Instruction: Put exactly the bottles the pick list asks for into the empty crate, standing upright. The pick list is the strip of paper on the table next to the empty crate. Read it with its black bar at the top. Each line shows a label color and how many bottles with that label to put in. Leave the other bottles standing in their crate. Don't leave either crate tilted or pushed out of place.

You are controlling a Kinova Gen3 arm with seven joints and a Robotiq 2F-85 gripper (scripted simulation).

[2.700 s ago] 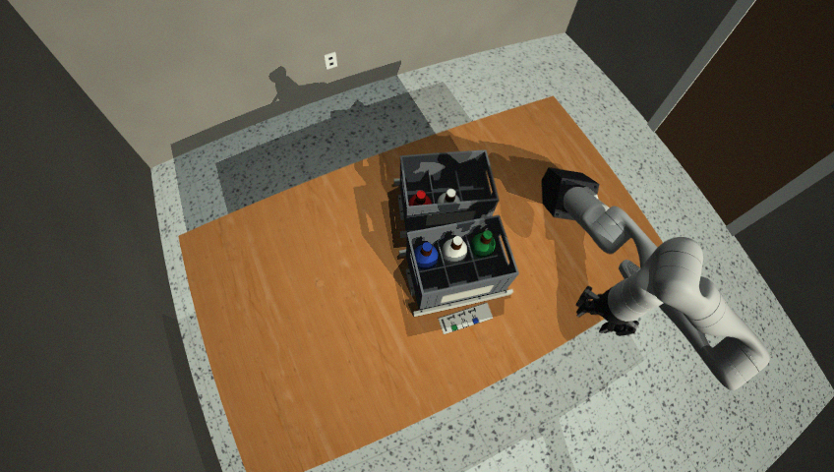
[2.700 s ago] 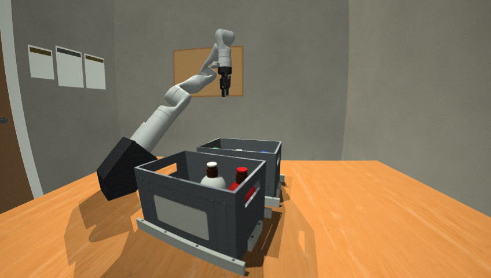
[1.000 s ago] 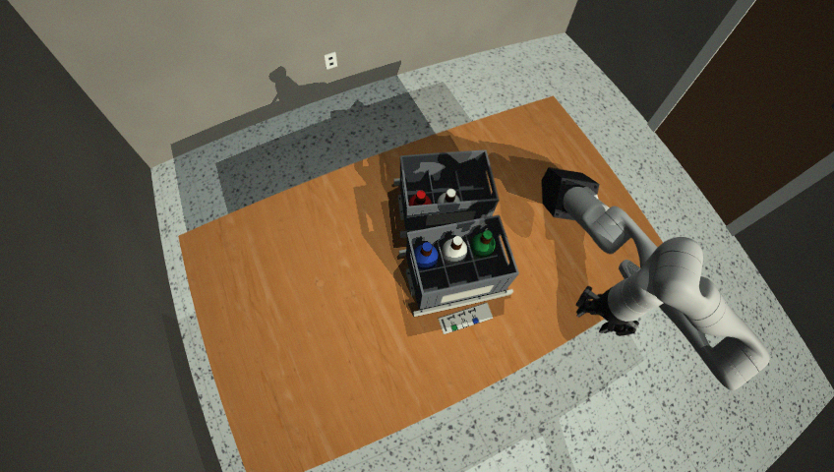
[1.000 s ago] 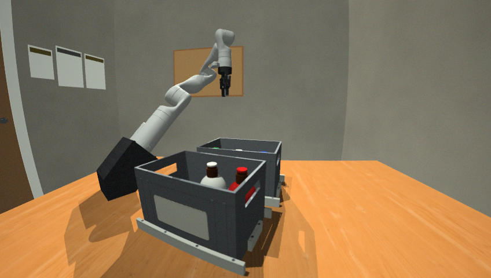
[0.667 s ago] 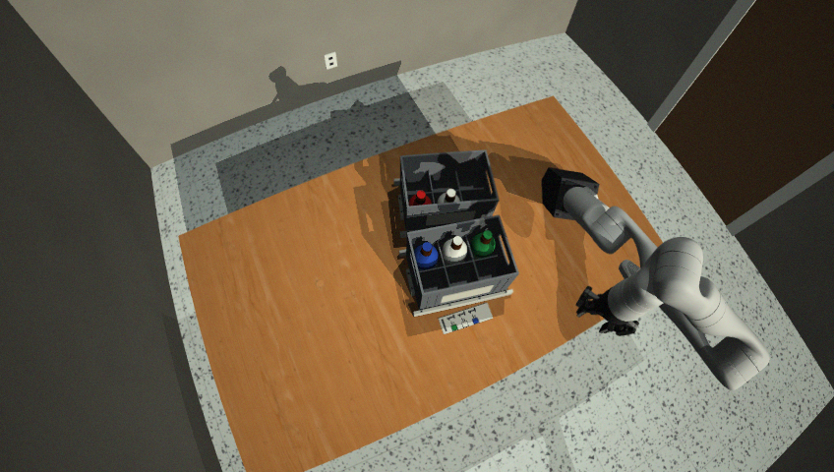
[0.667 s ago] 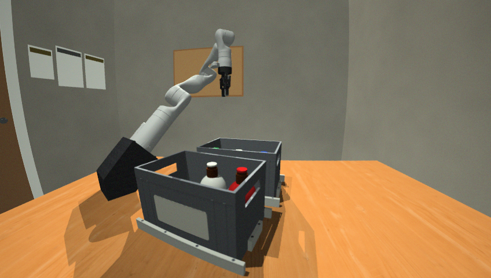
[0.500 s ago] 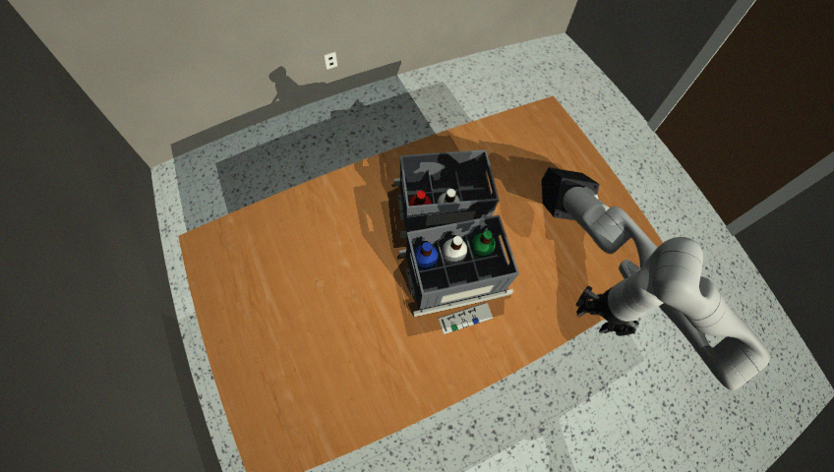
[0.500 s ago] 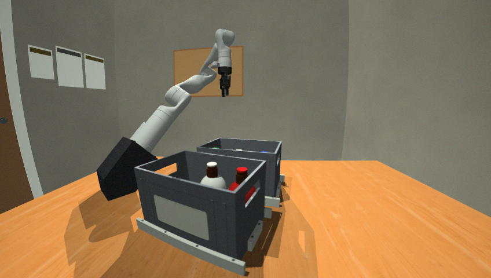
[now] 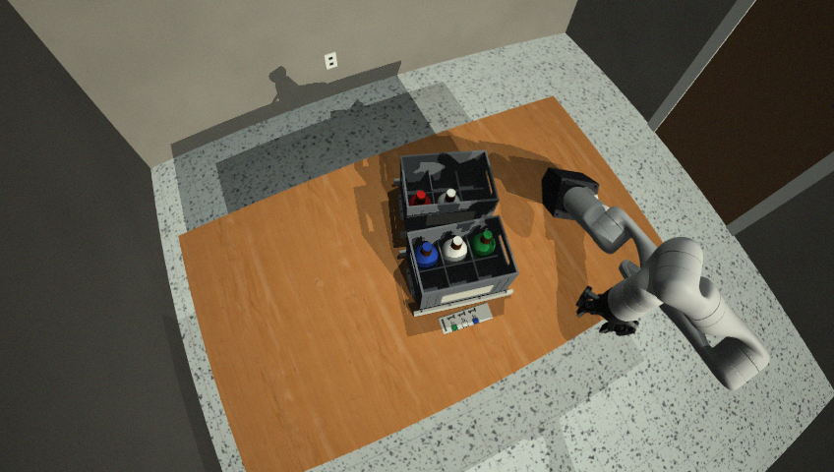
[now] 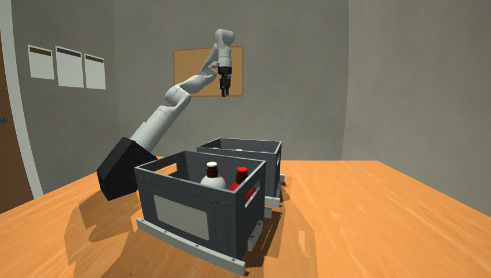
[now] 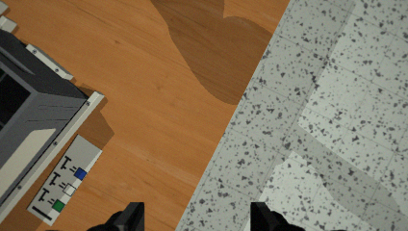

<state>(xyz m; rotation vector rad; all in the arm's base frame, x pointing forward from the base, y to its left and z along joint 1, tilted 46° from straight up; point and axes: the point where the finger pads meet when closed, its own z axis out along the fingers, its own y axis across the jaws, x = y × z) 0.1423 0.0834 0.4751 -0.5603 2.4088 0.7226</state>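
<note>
Gripper [image 9: 605, 313] [image 10: 224, 95] [image 11: 197, 217] is open w/ nothing in it, up high near the table edge. Pick list [image 9: 465, 319] [image 11: 65, 180] lies just beside the near crate [image 9: 462, 297] [image 10: 241, 150] [image 11: 43, 108], w/ blue [image 9: 426, 255], white [image 9: 454, 249] & green [image 9: 484, 244] bottles in it. Other crate [image 9: 449, 205] [image 10: 193, 202] has red [image 9: 420, 199] [image 10: 241, 177] & white ones.

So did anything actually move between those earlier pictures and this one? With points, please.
No, nothing visibly changed. The arm and its open hand [image 9: 605, 316] [image 10: 224, 95] [image 11: 197, 217] are where they were, off to the side of the crates and holding nothing. The blue, white and green bottles still stand in the crate by the paper strip [image 9: 482, 313] [image 11: 89, 144], and the red and white ones in the other crate.
</note>
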